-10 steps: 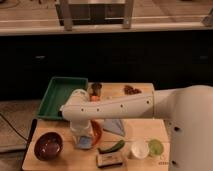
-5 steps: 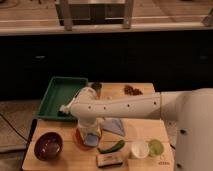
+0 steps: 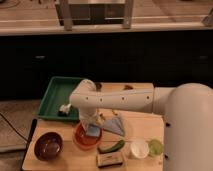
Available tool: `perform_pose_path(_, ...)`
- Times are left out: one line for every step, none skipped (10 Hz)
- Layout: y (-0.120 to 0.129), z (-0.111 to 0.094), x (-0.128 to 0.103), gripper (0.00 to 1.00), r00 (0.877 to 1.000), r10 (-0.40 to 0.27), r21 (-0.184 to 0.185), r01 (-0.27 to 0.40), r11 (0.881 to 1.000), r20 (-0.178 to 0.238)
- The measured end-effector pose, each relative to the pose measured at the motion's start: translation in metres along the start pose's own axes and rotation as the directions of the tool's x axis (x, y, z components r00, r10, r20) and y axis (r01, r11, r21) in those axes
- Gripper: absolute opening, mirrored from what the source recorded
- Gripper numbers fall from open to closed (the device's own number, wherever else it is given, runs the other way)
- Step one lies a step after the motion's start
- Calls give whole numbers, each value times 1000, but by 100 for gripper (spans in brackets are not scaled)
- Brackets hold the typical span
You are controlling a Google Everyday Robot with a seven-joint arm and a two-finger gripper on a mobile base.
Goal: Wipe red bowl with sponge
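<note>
Hanging over red bowl [image 3: 79,142], claw [image 3: 90,126] right at light-blue sponge [image 3: 94,132]

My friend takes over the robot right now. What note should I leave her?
Tool: low over the red bowl, right at the sponge.
Sponge: inside the red bowl, on its right side.
Red bowl: at the front of the table, between the brown bowl and the grey-blue cloth.
Done: sponge is in the bowl.
Left: finish wiping; how much is wiped cannot be told.
</note>
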Motion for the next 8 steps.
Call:
perform_pose_path(-12, 1, 6, 0, 1000, -20, -2, 20, 1000, 0)
perform_pose_path(-22, 1, 8, 0, 999, -38, -1, 38, 999, 0)
perform_pose_path(-36, 1, 8, 0, 997, -71, 3, 71, 997, 1)
perform_pose_path(-46, 1, 6, 0, 995, -99, 10, 99, 995, 3)
perform_pose_path(-53, 2, -4, 0, 991, -131, 21, 131, 991, 9)
perform_pose_path(-58, 4, -16, 0, 988, -151, 39, 151, 988, 10)
perform_pose_path(-58, 5, -26, 0, 987, -161, 48, 160, 986, 15)
perform_pose_path(-54, 5, -40, 0, 987, -161, 63, 160, 985, 18)
